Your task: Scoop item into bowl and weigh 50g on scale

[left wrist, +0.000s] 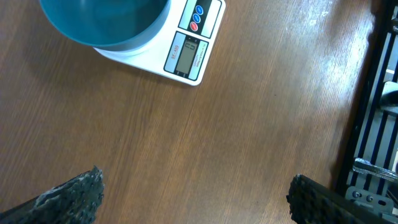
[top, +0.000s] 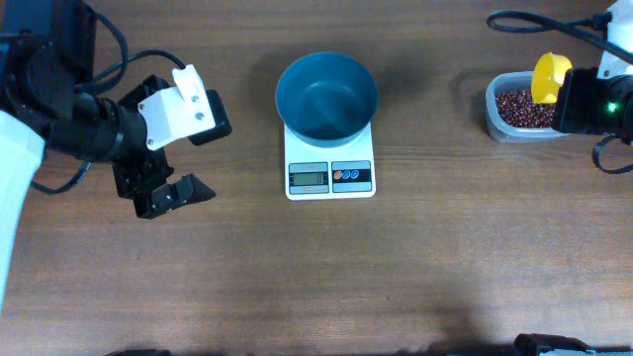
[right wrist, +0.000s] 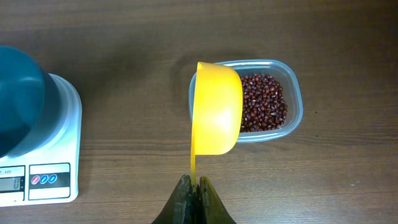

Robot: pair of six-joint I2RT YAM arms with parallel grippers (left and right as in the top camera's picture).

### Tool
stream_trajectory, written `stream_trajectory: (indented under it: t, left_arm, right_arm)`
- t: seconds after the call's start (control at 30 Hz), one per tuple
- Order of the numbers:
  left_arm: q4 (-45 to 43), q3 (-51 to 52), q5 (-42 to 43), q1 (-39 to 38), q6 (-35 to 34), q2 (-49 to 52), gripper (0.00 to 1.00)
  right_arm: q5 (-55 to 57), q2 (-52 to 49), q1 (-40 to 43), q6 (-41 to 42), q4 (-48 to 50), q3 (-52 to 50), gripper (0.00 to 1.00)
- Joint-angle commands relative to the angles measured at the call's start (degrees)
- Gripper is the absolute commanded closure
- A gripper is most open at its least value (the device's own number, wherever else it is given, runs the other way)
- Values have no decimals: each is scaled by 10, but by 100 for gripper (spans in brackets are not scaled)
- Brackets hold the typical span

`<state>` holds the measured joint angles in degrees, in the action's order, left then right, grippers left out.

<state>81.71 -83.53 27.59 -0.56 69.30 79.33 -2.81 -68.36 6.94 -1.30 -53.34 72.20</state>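
on the left side of the wooden table (top: 326, 277) the left end effector (top: 201, 158) hangs with its fingers spread well apart, holding nothing, well clear of the scale. in the middle sits the white digital kitchen scale (top: 329, 180) with the deep blue bowl (top: 326, 96) on its platform; from above the bowl looks empty, and the display is too small for me to read. over to the right, the small reddish-brown beans (right wrist: 264, 102) all lie in the clear plastic tub (right wrist: 297, 106). the right end effector (right wrist: 194, 193) is clamped tight on the thin handle of a yellow scoop (right wrist: 216, 109), which hovers over the tub's near-left part with its rounded back facing the wrist camera, so i can't tell whether anything is in it. to me this is the scooping step, with no beans in the bowl yet. the next move calls for dipping the scoop into the beans, carrying it level leftward and tipping it gently over the bowl while watching the reading.
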Motion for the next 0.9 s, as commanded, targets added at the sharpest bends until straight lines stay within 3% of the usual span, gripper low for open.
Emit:
stream_trajectory:
  t: [0.0, 0.33, 0.67, 0.87]
  left_arm:
    - [0, 5, 0, 3, 10, -2, 1]
    - [0, 5, 0, 3, 10, -2, 1]
    - [0, 5, 0, 3, 10, -2, 1]
    - [0, 5, 0, 3, 10, -2, 1]
  right_arm:
    - [14, 4, 3, -9, -2, 11, 96]
    - [65, -7, 3, -43, -13, 11, 96]
    - [113, -143, 3, -105, 75, 11, 96]
    - [143, -206, 2, -122, 80, 11, 96]
